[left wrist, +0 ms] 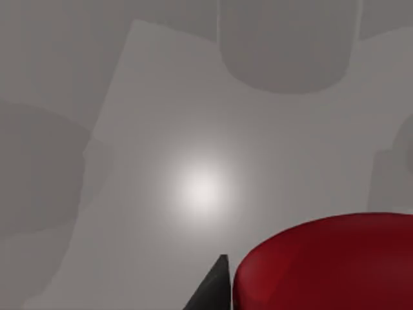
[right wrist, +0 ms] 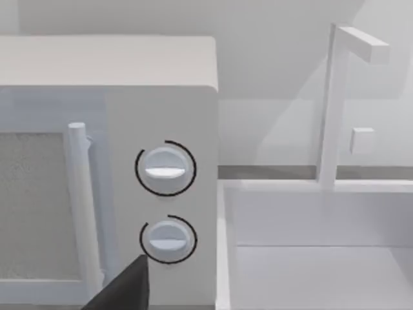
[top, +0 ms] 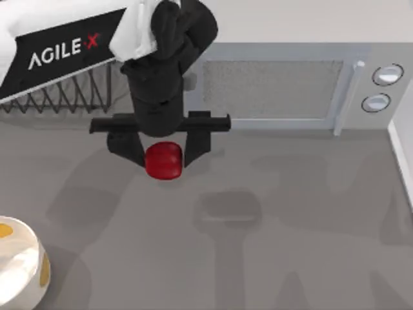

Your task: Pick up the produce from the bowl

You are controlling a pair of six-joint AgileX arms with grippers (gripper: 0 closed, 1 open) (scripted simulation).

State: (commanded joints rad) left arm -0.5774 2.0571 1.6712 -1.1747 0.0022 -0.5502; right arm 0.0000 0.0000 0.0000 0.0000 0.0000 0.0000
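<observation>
Writing: white letters "AGILE" with a red "X" on the black panel (top: 61, 53) of the left arm, up and to the left of the left gripper in the top view.
Left gripper (top: 164, 154): hangs over the grey table (top: 290, 219), in front of the microwave; its two black fingers (top: 193, 143) stand about one fruit-width apart, one pressed on each side of the produce.
Produce (top: 162, 161): a glossy red, round, slightly flattened fruit, caught between the fingertips of the left gripper and poking out just past them; in the left wrist view it bulges large and red (left wrist: 329, 265) right beside one dark fingertip (left wrist: 214, 287), with bare table behind it.
Bowl (top: 19, 265): cream-white with orange-yellow patches, at the table's near left corner, well apart from the left gripper and the fruit, below and to the left of them in the top view.
Microwave (top: 277, 87): pale grey, just behind the left gripper, with a bar handle (top: 347, 97) and two round dials (top: 387, 75) at its right end; no lettering can be read on it.
Right gripper: one dark fingertip (right wrist: 126, 290) shows in the right wrist view, below and to the left of the microwave's lower dial (right wrist: 168, 239) in the picture; how far it is spread I cannot tell.
Sink (right wrist: 322, 258): white basin with a tall faucet (right wrist: 339, 97), beside the microwave's dial end.
</observation>
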